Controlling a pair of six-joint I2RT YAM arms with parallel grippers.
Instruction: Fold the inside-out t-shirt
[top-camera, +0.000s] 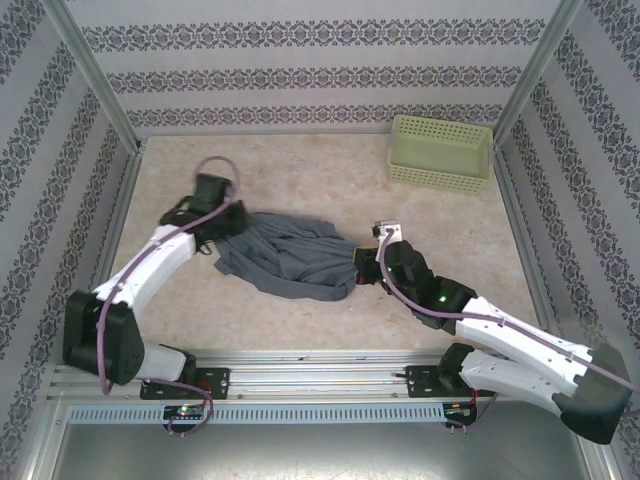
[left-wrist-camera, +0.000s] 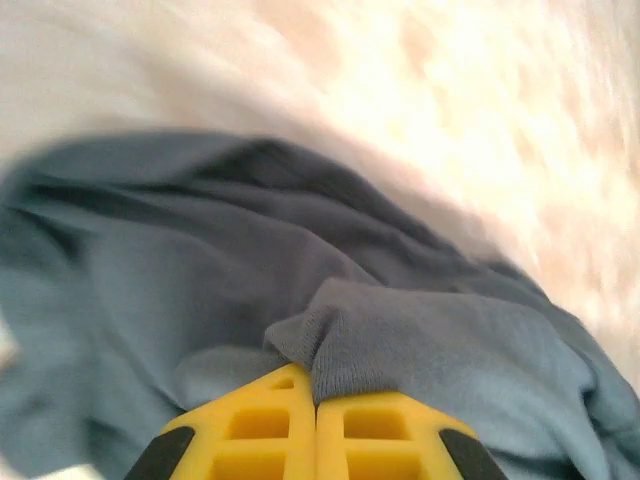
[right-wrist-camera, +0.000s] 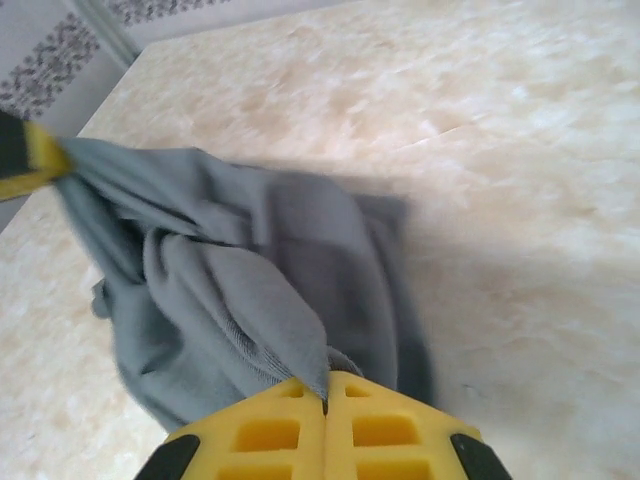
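Note:
The slate blue-grey inside-out t-shirt (top-camera: 290, 255) lies bunched and wrinkled across the middle of the table, stretched between both arms. At its left end my left gripper (top-camera: 222, 226) is shut on a fold of the cloth; in the left wrist view the yellow fingertips (left-wrist-camera: 316, 400) pinch the t-shirt (left-wrist-camera: 420, 340). At the right end my right gripper (top-camera: 366, 258) is shut on the fabric edge; in the right wrist view its yellow fingers (right-wrist-camera: 326, 402) clamp a seam of the t-shirt (right-wrist-camera: 230, 290). The left gripper's yellow tip (right-wrist-camera: 30, 160) shows at the far end of the cloth.
A pale yellow-green perforated basket (top-camera: 441, 150) stands at the back right of the marble-look table (top-camera: 300, 160). Patterned walls and metal posts enclose the table on three sides. The arm bases sit on the rail at the near edge.

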